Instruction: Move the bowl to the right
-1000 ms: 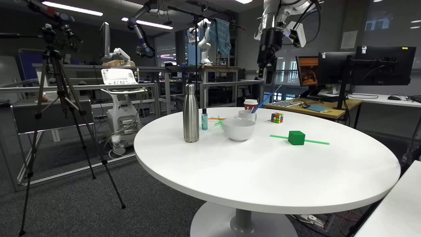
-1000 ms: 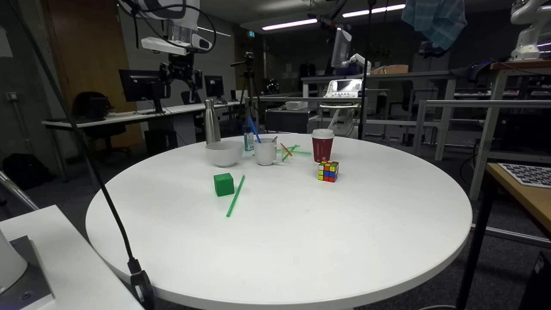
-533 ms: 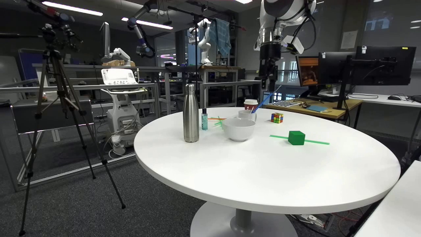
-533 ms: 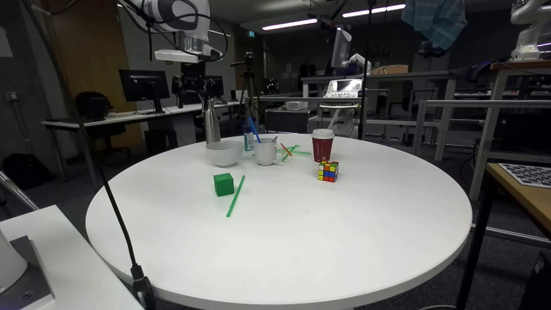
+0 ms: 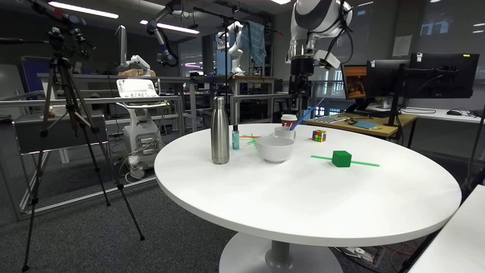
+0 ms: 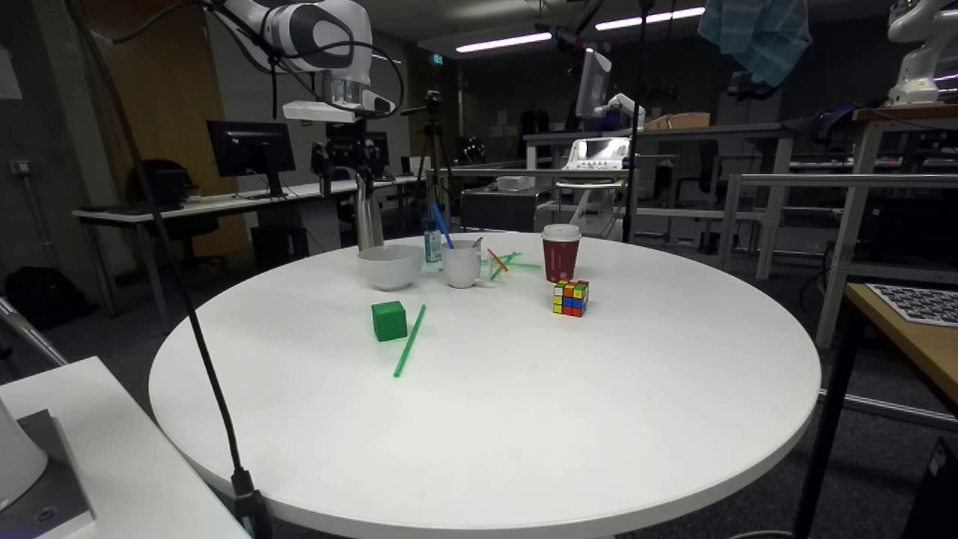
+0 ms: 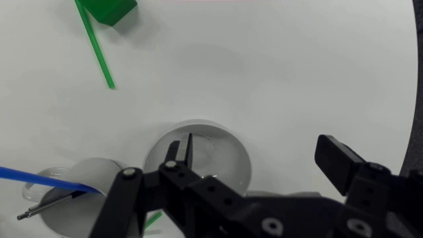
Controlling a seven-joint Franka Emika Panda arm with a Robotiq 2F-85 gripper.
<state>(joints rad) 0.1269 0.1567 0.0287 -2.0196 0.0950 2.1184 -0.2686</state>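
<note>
The white bowl stands upright on the round white table, and it also shows in an exterior view. In the wrist view I look down into the bowl, which looks empty; its lower part is hidden behind the gripper. My gripper is open with nothing between its fingers. One finger appears over the bowl's inside and the other to the right of its rim. In both exterior views the gripper hangs well above the table, pointing down, apart from the bowl.
A white mug with a blue straw and a pen stands close beside the bowl. The steel bottle, small blue-green bottle, green block, green straw, puzzle cube and red cup stand or lie around.
My gripper has come down over the last second. It has also shifted left in one of the exterior views and right in another. The bowl and other table objects have not moved.
</note>
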